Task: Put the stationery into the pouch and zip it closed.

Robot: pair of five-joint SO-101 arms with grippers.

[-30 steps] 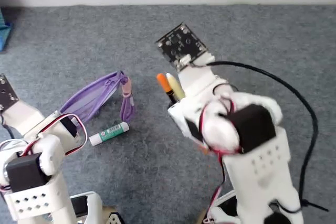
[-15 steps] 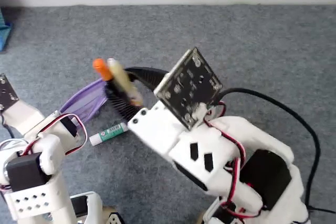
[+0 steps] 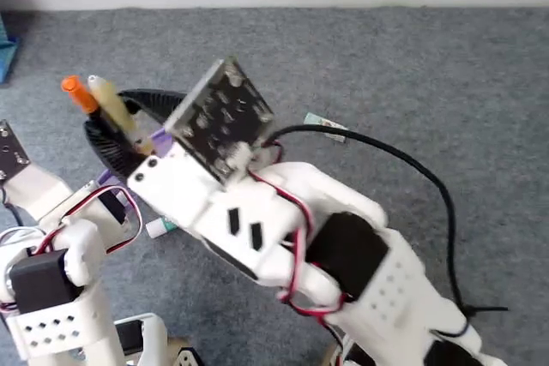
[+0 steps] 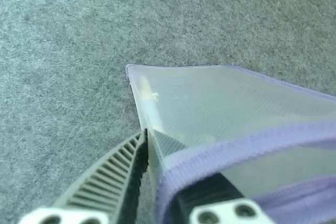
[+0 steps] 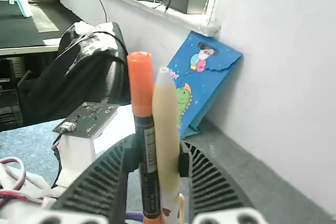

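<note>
My right gripper [image 3: 116,135] is shut on two pens held upright: an orange-capped black pen [image 3: 79,93] and a cream pen [image 3: 111,102]. In the right wrist view the orange-capped pen [image 5: 143,129] and cream pen [image 5: 167,129] stand side by side between the black ribbed fingers [image 5: 100,187]. The gripper hangs over the left part of the table, above the pouch. My left gripper [image 4: 157,182] is shut on the edge of the translucent purple-trimmed pouch [image 4: 226,108], which stands open. The right arm covers most of the pouch in the high view. A green-and-white glue stick [image 3: 158,228] peeks out beneath that arm.
The left arm's body [image 3: 47,272] sits at the lower left on the grey carpet [image 3: 429,83]. A black cable [image 3: 429,186] trails from the right arm. A small pale tag [image 3: 326,125] lies mid-table. A blue gift bag [image 5: 202,82] leans on the wall.
The right arm has swung from the table's middle to the left, carrying both pens over the pouch and covering it. The left arm has kept still.
</note>
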